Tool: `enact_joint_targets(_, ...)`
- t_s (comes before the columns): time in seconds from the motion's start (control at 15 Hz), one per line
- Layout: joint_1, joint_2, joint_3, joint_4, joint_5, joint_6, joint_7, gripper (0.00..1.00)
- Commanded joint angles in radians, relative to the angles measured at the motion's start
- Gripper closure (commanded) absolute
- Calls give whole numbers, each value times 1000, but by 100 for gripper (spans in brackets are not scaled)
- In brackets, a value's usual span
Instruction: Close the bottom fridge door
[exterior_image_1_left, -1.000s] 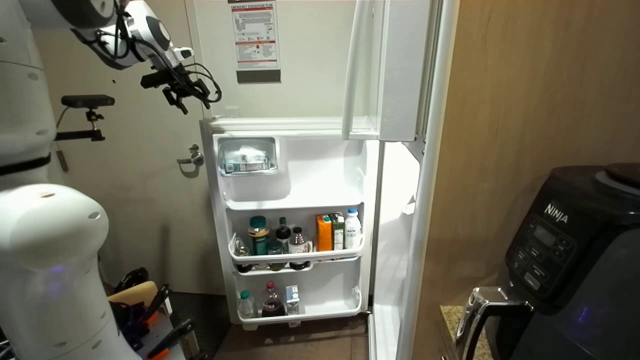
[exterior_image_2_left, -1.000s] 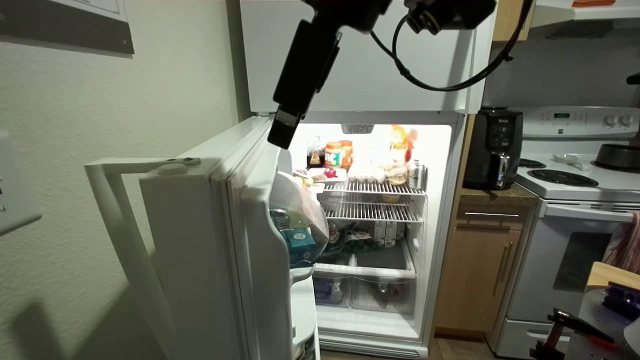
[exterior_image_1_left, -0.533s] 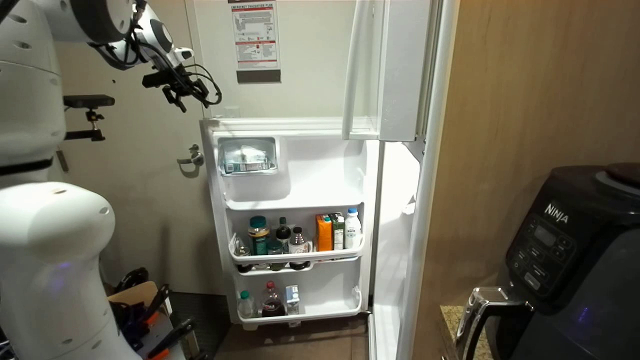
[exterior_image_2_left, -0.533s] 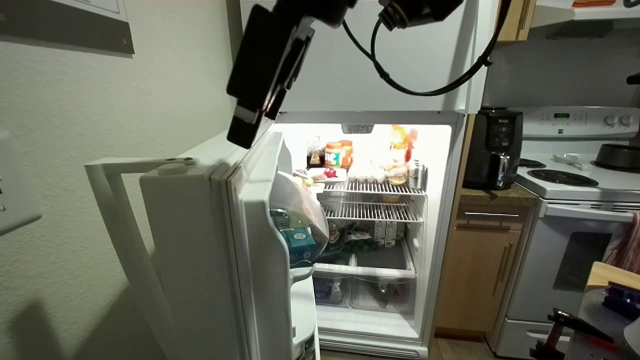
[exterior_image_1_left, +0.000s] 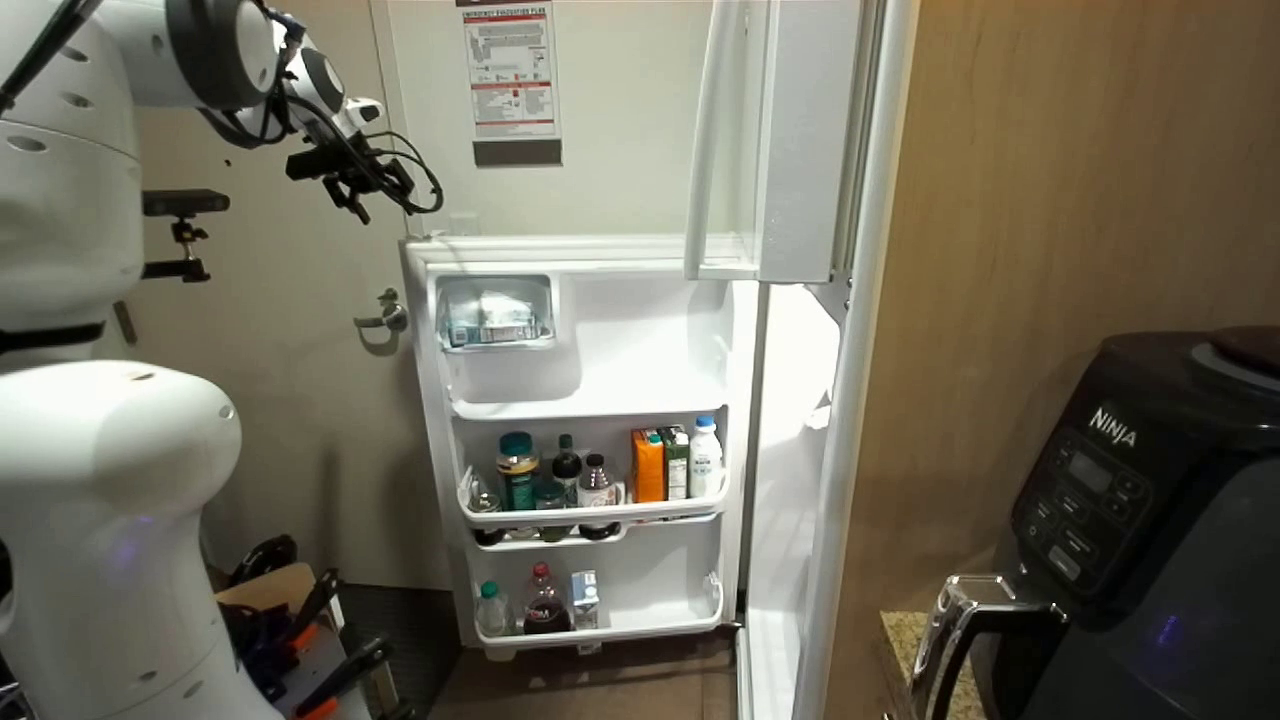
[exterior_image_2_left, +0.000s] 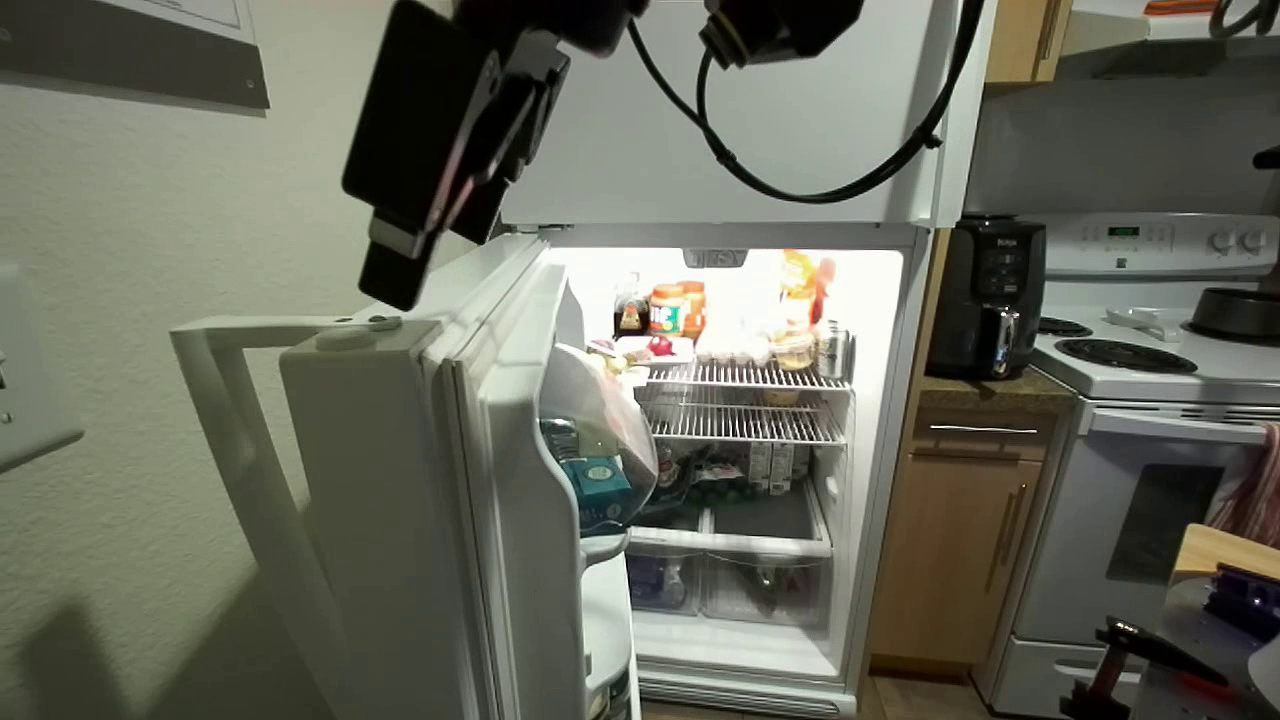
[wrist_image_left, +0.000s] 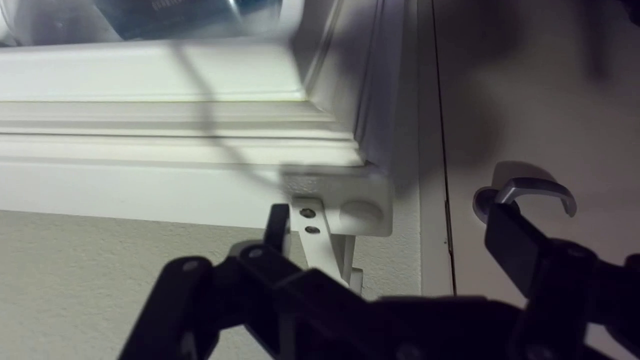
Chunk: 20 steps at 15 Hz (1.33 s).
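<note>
The bottom fridge door (exterior_image_1_left: 640, 340) stands wide open in both exterior views, its inner shelves holding bottles, cartons and a clear-lidded bin. Its outer face and white handle (exterior_image_2_left: 240, 430) show in an exterior view (exterior_image_2_left: 380, 500). My gripper (exterior_image_1_left: 385, 195) is open and empty, in the air above the door's free top corner. In an exterior view the gripper (exterior_image_2_left: 438, 255) appears over the door's top edge, fingers pointing down. In the wrist view the spread fingers (wrist_image_left: 390, 216) are near the door's top corner (wrist_image_left: 320, 190) and handle mount; I cannot tell any contact.
The shorter upper fridge door (exterior_image_1_left: 800, 150) is above, shut. A wall (exterior_image_2_left: 120, 220) is close behind the open door. A room door with a lever handle (exterior_image_1_left: 385, 315) stands behind the arm. A black air fryer (exterior_image_1_left: 1150, 520) sits on the counter beside the fridge.
My gripper has moved left over the door's top, toward its handle side, in an exterior view. The arm's upper links have swung. The fridge door has not moved.
</note>
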Motion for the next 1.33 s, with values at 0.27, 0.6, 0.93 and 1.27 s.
enact_joint_targets(0.27,102,78,-97,86,-56,72,-12,0)
enact_joint_targets(0.6,121,118,-115,118,-103,116,-6,0)
enact_joint_targets(0.93,122,151,-129,143,-146,129,4,0)
enact_joint_targets(1.27,119,177,-143,177,-176,147,0,0)
